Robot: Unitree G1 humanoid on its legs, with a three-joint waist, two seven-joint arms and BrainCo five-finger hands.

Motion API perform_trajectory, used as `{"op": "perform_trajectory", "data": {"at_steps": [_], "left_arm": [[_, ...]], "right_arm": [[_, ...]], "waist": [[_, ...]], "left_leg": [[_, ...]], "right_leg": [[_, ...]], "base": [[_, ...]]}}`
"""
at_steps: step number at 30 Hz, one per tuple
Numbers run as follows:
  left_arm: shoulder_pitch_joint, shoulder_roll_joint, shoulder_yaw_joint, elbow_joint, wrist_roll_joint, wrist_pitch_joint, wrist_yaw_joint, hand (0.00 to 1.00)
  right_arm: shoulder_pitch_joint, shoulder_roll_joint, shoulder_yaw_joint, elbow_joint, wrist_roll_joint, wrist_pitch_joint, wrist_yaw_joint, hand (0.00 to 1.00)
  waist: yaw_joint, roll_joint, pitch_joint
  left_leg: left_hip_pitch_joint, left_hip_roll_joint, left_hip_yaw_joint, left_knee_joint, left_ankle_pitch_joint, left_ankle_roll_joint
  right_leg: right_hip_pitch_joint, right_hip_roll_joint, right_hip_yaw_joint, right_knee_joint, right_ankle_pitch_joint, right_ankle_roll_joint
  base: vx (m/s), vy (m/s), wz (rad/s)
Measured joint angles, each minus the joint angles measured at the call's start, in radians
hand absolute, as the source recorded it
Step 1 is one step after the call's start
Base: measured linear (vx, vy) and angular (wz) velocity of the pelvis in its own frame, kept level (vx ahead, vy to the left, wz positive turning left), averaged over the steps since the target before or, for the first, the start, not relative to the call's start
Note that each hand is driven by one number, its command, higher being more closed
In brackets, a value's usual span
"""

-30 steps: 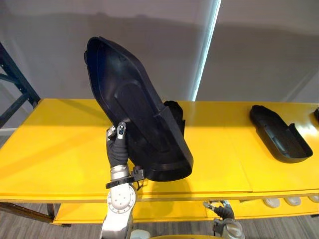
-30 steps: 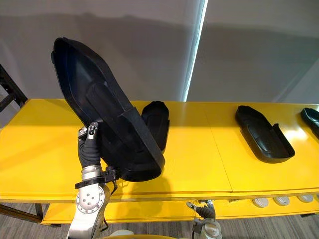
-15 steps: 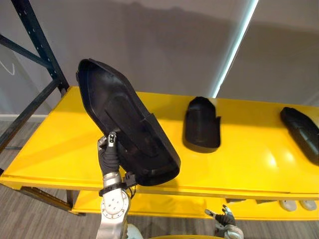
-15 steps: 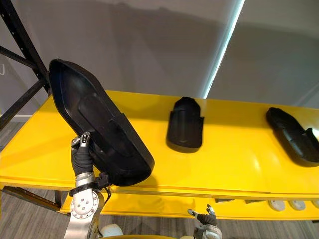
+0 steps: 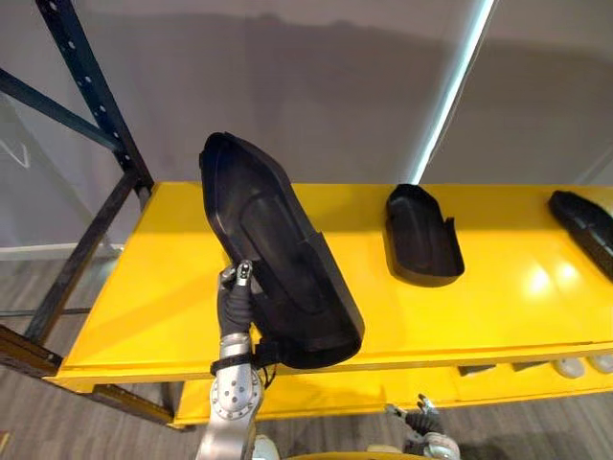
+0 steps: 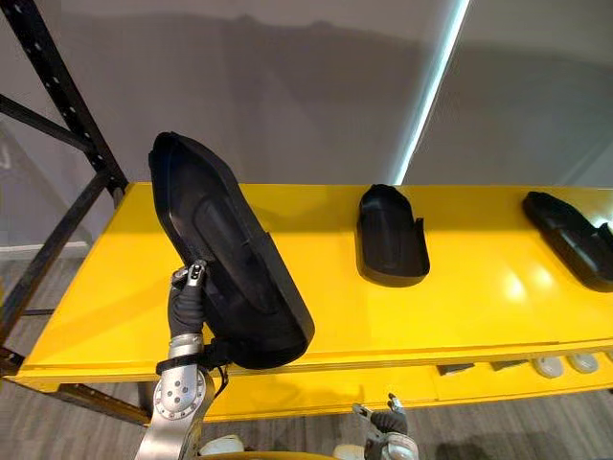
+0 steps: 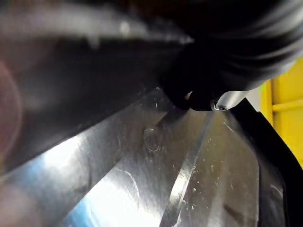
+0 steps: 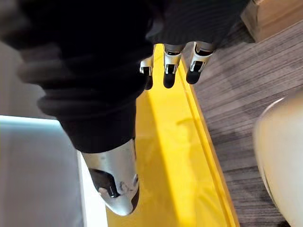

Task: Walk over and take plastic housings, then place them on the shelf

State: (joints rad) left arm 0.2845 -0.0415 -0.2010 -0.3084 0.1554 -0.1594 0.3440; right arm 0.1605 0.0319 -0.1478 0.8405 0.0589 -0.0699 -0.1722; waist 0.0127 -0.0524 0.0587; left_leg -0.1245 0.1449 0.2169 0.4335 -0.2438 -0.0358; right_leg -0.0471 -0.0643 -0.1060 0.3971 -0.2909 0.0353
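The left robot hand [image 5: 234, 299] clamps the rim of a long, glossy black moulded plastic housing [image 5: 278, 259], held tilted above the smooth yellow shelf [image 5: 153, 287]. Two smaller black hollow housings [image 5: 421, 240] lie on that shelf. The right robot hand [image 8: 171, 66] hangs low by the shelf edge, fingers loosely straight.

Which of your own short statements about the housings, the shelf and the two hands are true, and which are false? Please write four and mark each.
1. The left hand holds the large housing tilted up. True.
2. The right hand grips a housing. False: it hangs open, holding nothing, below the shelf's front edge.
3. A smaller housing lies on the yellow shelf. True.
4. The third housing lies on the floor. False: it lies on the shelf, at the right.
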Motion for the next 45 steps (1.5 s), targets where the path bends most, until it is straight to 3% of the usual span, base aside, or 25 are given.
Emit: {"op": "perform_trajectory", "data": {"at_steps": [6,17,20,28,30,33,45], "left_arm": [[-0.002,0.005,0.009,-0.001,0.013,0.000,-0.016,1.00],[-0.008,0.011,0.042,0.004,0.018,0.002,-0.037,1.00],[-0.069,0.051,0.085,0.050,0.048,0.020,-0.034,1.00],[-0.236,0.129,0.203,0.272,0.086,0.075,-0.012,1.00],[-0.261,0.149,0.238,0.324,0.092,0.097,-0.009,1.00],[-0.288,0.174,0.252,0.379,0.093,0.112,-0.010,1.00],[-0.441,0.248,0.277,0.603,0.094,0.157,-0.041,1.00]], "right_arm": [[0.005,0.021,0.002,-0.002,0.011,0.000,0.000,0.00],[0.030,0.012,0.002,0.001,0.009,0.001,0.001,0.00],[0.057,0.008,0.003,0.001,0.007,0.000,0.003,0.00],[0.060,-0.003,0.003,0.020,-0.024,-0.001,0.027,0.00],[0.047,-0.016,0.003,0.028,-0.032,-0.001,0.041,0.00],[0.037,-0.030,0.002,0.043,-0.033,0.000,0.045,0.00],[0.018,-0.041,0.001,0.061,-0.057,0.002,0.069,0.00]], "waist": [[0.003,-0.011,-0.014],[0.001,-0.005,-0.031],[0.002,-0.001,-0.044],[-0.010,0.001,-0.066],[-0.023,0.018,-0.060],[-0.024,0.030,-0.061],[-0.031,0.030,-0.054]], "left_leg": [[0.025,0.031,0.009,-0.052,0.030,-0.026],[0.043,0.045,0.065,-0.106,0.048,-0.020],[0.051,0.042,0.075,-0.123,0.056,-0.023],[0.076,-0.007,0.083,-0.250,0.142,-0.019],[0.087,-0.017,0.085,-0.289,0.165,-0.016],[0.101,-0.027,0.085,-0.335,0.189,-0.018],[0.144,-0.068,0.083,-0.494,0.267,-0.020]], "right_leg": [[0.058,0.048,0.003,-0.124,0.072,-0.025],[0.090,0.065,0.063,-0.273,0.176,-0.015],[0.093,0.065,0.076,-0.299,0.192,-0.015],[0.075,0.048,0.081,-0.346,0.226,-0.010],[0.076,0.048,0.083,-0.365,0.237,-0.006],[0.069,0.050,0.088,-0.365,0.241,-0.004],[0.029,0.043,0.127,-0.381,0.273,0.005]], "base": [[0.05,-0.046,-0.06],[-0.03,0.028,-0.17],[-0.06,0.016,-0.07],[-0.01,0.001,-0.01],[0.00,0.000,0.00],[-0.01,-0.006,-0.01],[-0.05,0.015,-0.08]]}}
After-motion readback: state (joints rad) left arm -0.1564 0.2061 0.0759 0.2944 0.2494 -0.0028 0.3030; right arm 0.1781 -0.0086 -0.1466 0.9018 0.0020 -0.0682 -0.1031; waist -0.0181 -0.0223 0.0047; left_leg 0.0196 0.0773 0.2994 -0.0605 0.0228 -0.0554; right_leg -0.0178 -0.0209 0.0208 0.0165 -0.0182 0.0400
